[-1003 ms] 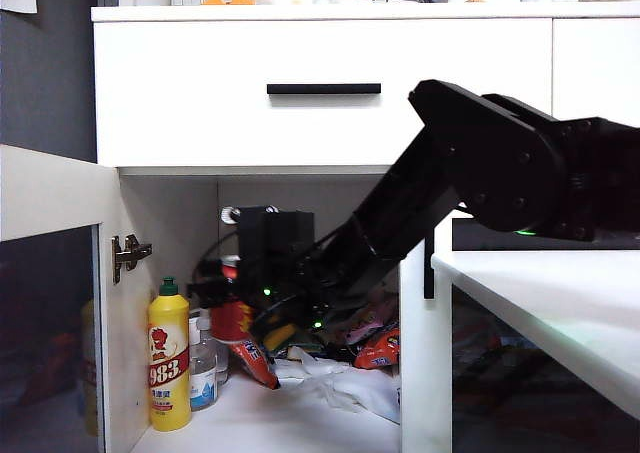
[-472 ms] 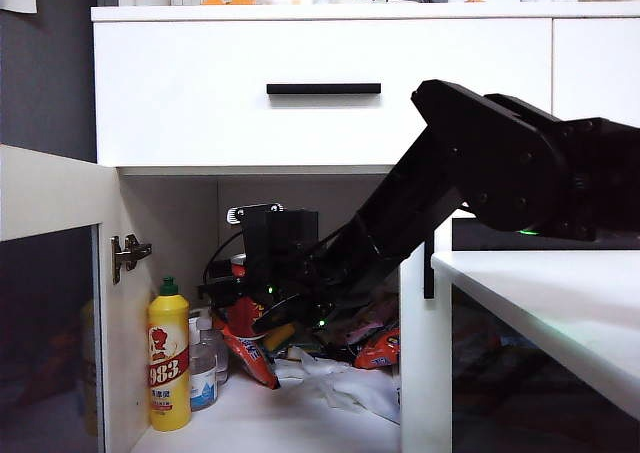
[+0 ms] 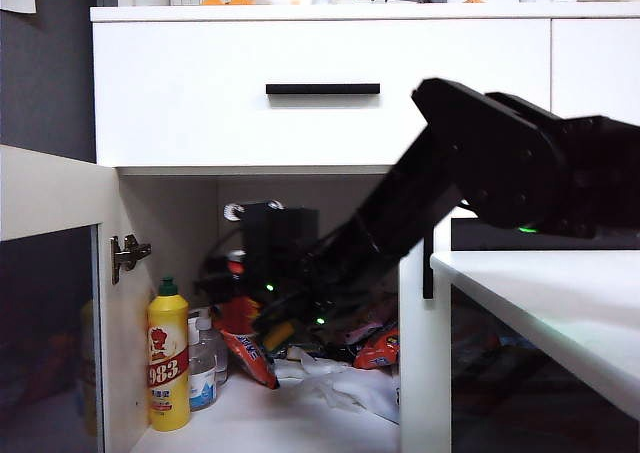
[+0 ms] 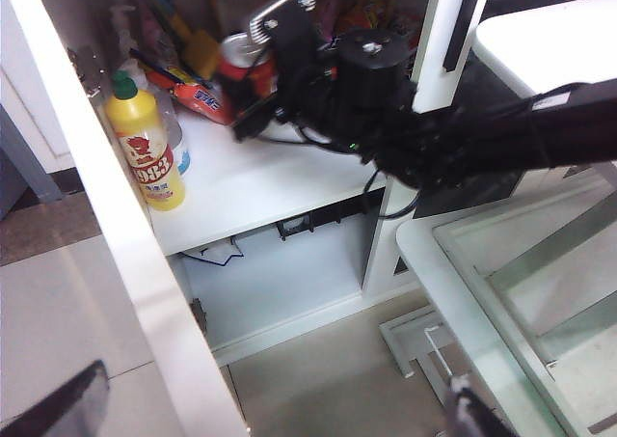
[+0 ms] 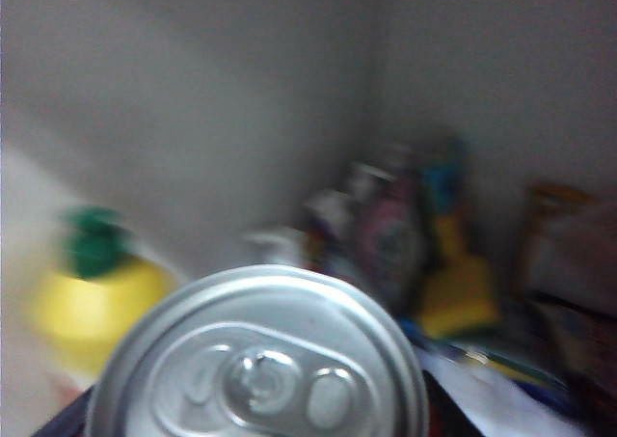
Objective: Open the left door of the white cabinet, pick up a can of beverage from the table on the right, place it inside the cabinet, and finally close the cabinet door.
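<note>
Left gripper (image 4: pixel 265 416): nearest of all, outside the cabinet in front of the open door; jaws spread wide, nothing between them; seen only in its own wrist view.
Left door (image 3: pixel 50 193): swung fully out toward the camera, at 9 o'clock in the exterior view; first step judged as done.
Table (image 3: pixel 560 293): at 4 o'clock in the exterior view, with no can showing on the visible part.
Right arm (image 3: pixel 500 163): reaches from 3 o'clock across the middle and down into the open compartment.
Right gripper (image 4: pixel 253 66): deep inside the white cabinet (image 3: pixel 200 93), above the shelf (image 3: pixel 260 418); jaws clamped around the can, not released.
Can of beverage (image 3: pixel 235 313): inside the cabinet, held in the right gripper, silver top filling the right wrist view (image 5: pixel 255 369); cannot tell if the base touches the shelf.
Yellow bottle (image 3: pixel 168 358): upright at 8 o'clock from the can, near but apart.
Snack packets (image 3: pixel 375 348): heaped at 4 o'clock from the can, toward the back.
Just changed: compared with one second ago, wrist and can shifted only slightly toward 3 o'clock; now smeared by blur, so probably some small motion.
Meaning for task: carrying is nearly over, yet the can is not yet let go.
Remaining, as judged: set down, open jaws, withdraw, close door.
Risk: crowded shelf, so a tip-over against bottle or packets is possible.
</note>
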Robot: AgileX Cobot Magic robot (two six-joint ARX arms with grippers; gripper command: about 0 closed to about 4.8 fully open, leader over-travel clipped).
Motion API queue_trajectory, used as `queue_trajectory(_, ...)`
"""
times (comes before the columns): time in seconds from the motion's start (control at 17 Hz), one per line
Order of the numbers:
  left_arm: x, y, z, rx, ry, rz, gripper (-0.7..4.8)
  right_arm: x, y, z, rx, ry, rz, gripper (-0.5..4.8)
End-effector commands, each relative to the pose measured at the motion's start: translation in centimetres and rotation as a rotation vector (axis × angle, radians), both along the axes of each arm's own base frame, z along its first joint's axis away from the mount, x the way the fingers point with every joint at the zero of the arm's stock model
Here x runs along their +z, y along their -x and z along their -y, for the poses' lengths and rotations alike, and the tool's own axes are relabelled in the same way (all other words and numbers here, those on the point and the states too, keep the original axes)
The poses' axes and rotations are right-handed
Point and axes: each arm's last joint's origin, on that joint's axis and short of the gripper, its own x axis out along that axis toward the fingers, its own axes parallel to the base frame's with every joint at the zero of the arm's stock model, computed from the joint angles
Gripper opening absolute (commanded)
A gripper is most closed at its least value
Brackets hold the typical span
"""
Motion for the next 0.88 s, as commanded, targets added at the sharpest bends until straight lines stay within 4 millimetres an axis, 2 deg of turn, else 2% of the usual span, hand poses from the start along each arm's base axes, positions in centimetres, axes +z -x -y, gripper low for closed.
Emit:
queue_trajectory(0.06,0.1,0.0,0.0,0.002,0.009,0.015,4.79,3.2,-0.2,-0.2,0.005,-0.062,0.08,3.36)
queue_trajectory(0.18,0.1,0.0,0.0,0.003,0.009,0.015,4.79,3.5,-0.2,-0.2,0.003,-0.066,0.086,3.36)
queue_trajectory(0.47,0.1,0.0,0.0,0.004,0.012,0.014,4.79,3.1,-1.2,1.2,-0.031,-0.05,0.059,3.36)
queue_trajectory(0.88,0.1,-0.1,0.0,0.005,0.011,0.012,4.79,3.1,-1.4,1.6,-0.038,-0.065,0.048,3.36)
